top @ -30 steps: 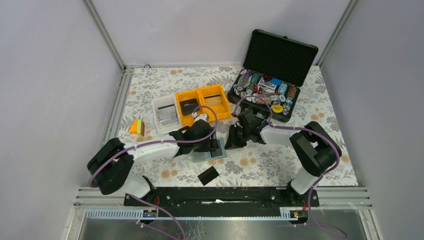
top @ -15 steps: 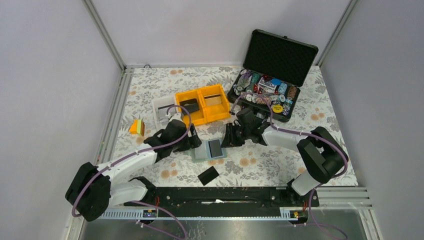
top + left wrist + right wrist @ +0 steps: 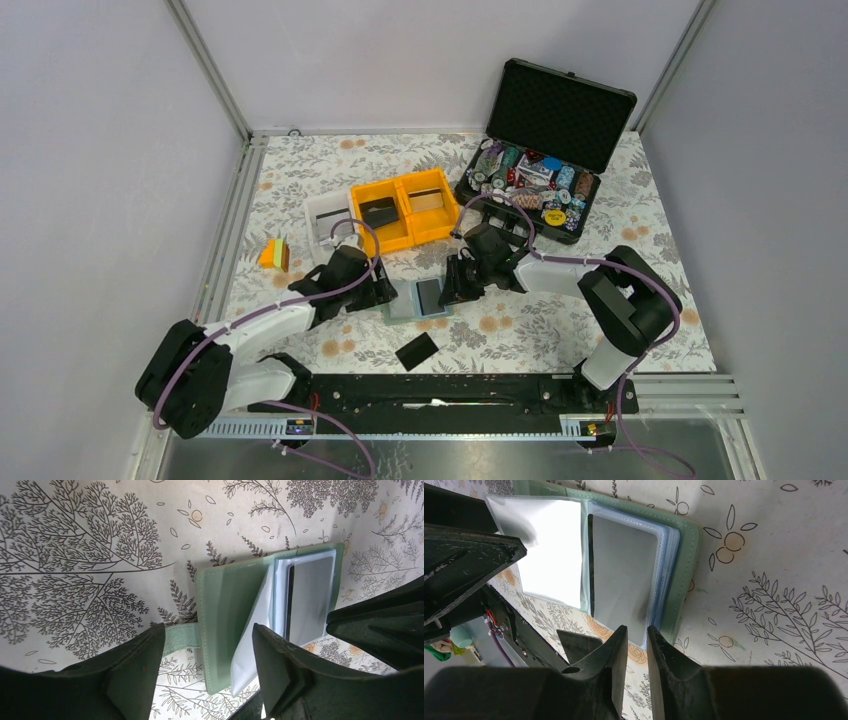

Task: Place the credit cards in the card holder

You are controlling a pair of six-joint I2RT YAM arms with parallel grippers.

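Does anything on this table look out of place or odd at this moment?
One black card lies alone near the front edge of the table, apart from the open card holder. Inside it, one clear pocket page stands half raised, not flat.

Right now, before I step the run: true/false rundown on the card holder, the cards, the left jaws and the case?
1. The card holder lies open on the table. True.
2. A dark card sits in one of its clear pockets. True.
3. The left jaws are clamped on a card. False: they stand wide open with nothing between them.
4. No card lies loose on the table. False: a black card lies toward the near edge, apart from the holder.
5. The black case is shut. False: its lid is up, poker chips showing.
6. The yellow bin has a second black card in it. True.
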